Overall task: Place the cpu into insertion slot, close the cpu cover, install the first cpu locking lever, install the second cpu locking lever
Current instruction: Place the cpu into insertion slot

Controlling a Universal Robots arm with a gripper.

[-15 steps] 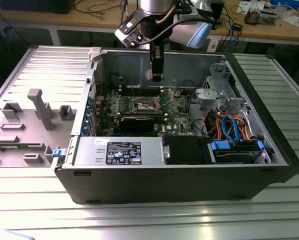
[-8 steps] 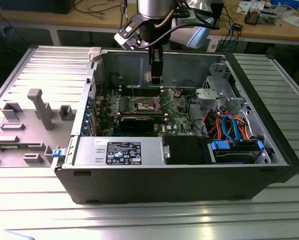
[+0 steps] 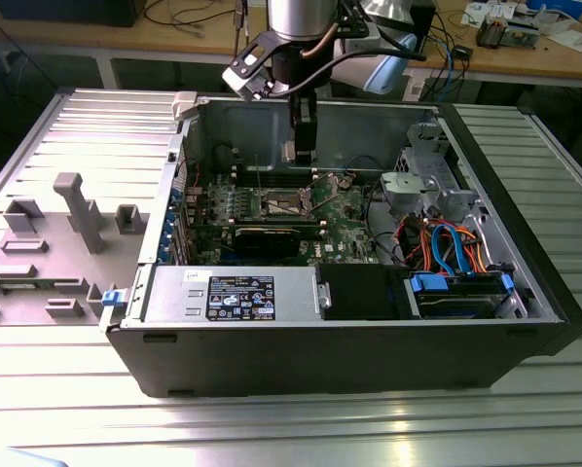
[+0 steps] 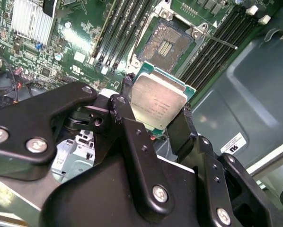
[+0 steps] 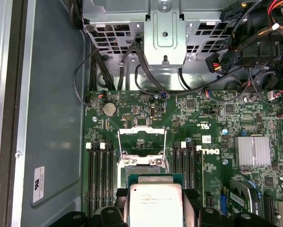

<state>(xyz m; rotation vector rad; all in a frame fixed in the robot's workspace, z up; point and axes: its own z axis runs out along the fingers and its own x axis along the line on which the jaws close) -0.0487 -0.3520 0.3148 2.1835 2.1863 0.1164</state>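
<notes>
gripper (image 4: 153,112): I see my fingers closed partway, pinching the cpu (image 4: 158,100) by two opposite edges, its metal top facing both wrist views
surface: an open computer case (image 3: 369,360) around the gripper, lying on a ribbed metal table (image 3: 272,428); wooden workbench (image 3: 77,44) beyond
insertion slot (image 5: 142,164): bare, on the green board just ahead of the held cpu, not touching it
cpu cover (image 5: 141,130): standing open on the slot's far side from the gripper

Workshop, cable-strewn workbench (image 3: 77,37), opened computer case (image 3: 320,360)
</notes>
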